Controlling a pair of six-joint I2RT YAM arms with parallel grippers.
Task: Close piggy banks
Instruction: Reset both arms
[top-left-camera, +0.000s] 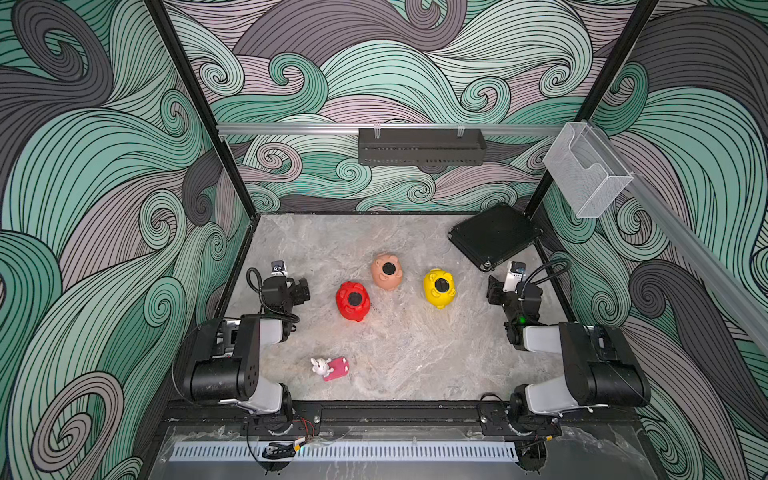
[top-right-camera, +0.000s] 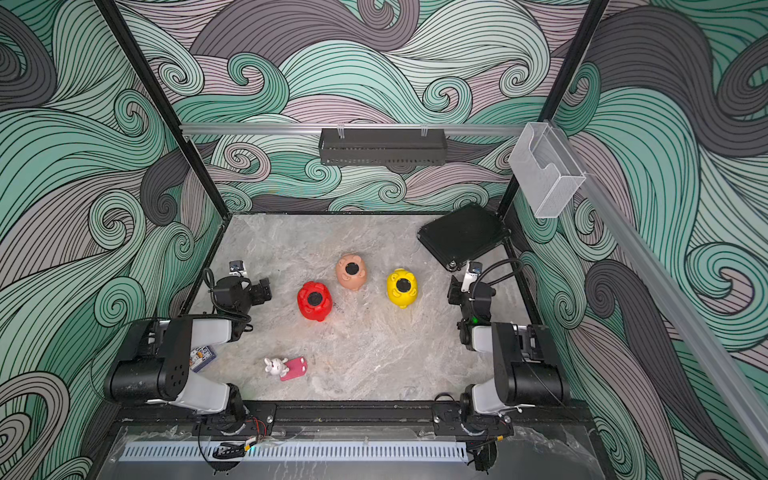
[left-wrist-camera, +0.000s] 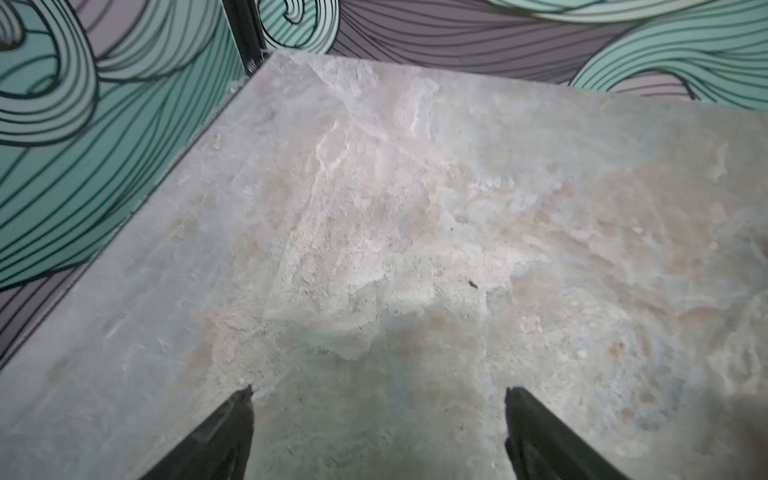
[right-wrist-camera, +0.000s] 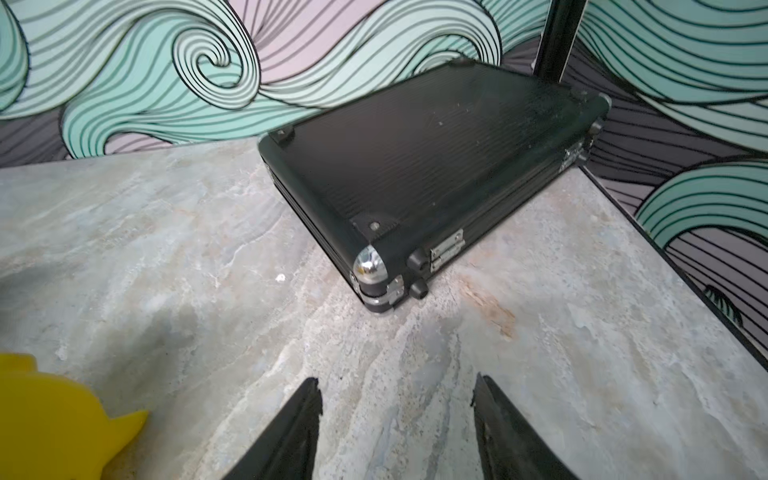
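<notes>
Piggy banks (top-left-camera: 388, 272) behind bunny toy (top-left-camera: 320, 366)

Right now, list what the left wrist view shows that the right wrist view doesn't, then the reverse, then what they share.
Left wrist only: no object, just the bare marble table running to its corner.
Right wrist only: a closed black case with chrome corner caps lying on the table, and part of the yellow piggy bank at the picture's edge.
Both: the marble table, swirl-patterned walls, a black frame post, and a pair of dark jaws standing apart with nothing between them.
</notes>
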